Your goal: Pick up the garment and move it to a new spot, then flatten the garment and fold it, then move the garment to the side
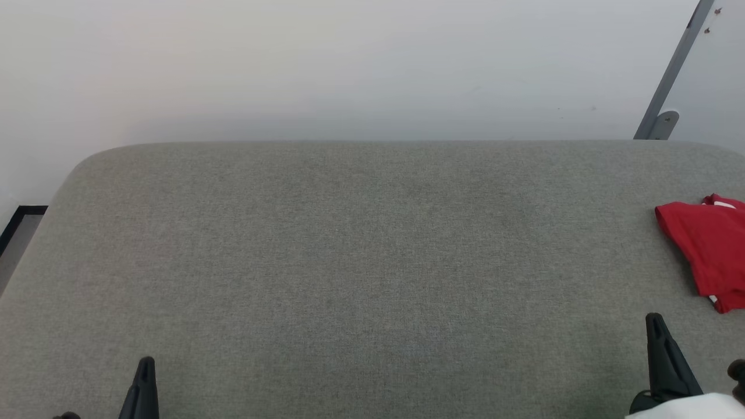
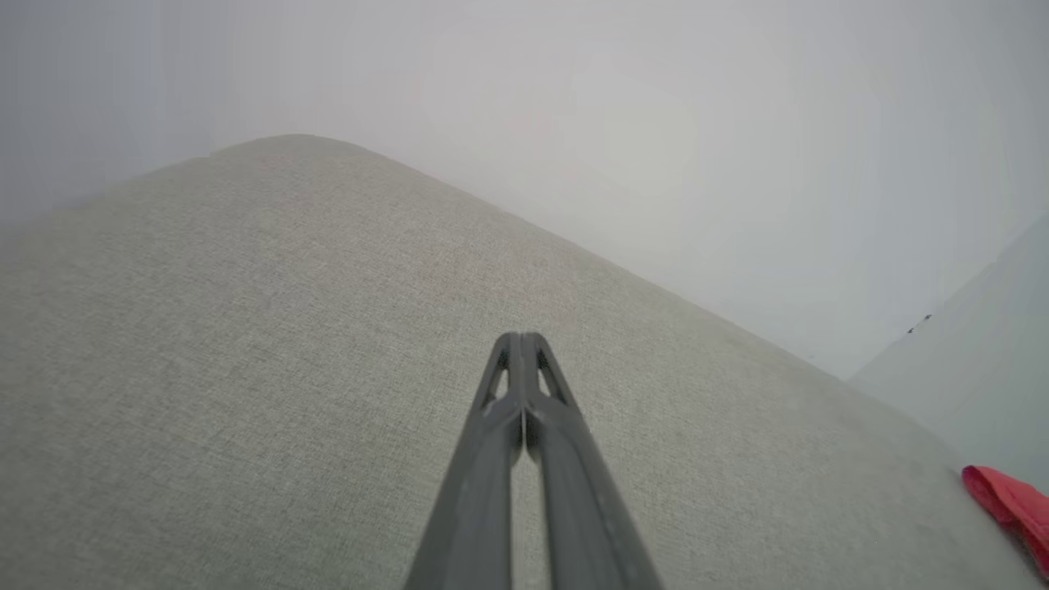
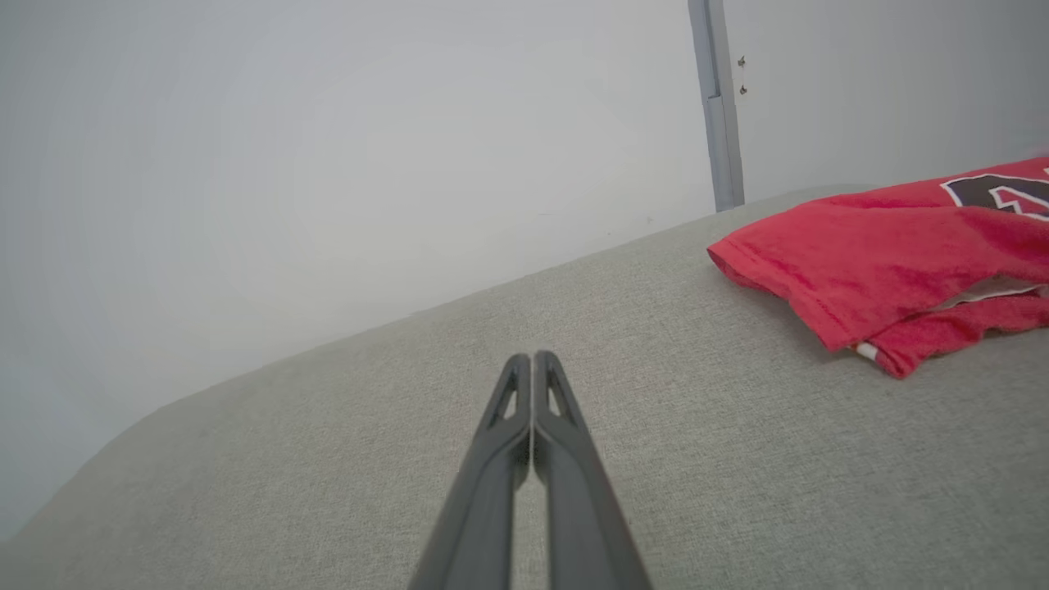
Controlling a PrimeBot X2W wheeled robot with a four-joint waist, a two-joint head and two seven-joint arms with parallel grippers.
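Observation:
The red garment (image 1: 707,250) lies folded at the right edge of the grey fabric surface (image 1: 361,262), partly cut off by the head view's border. In the right wrist view the garment (image 3: 885,262) shows black-and-white lettering and a bit of white trim. A red corner of the garment (image 2: 1012,504) shows at the far right of the left wrist view. My right gripper (image 1: 656,321) is shut and empty, just in front of the garment and apart from it. My left gripper (image 1: 146,364) is shut and empty at the lower left, far from the garment.
A pale wall rises behind the surface. A grey metal bar (image 1: 672,70) leans at the back right. At the far left the surface's rounded corner drops to a floor with a dark strip (image 1: 20,218).

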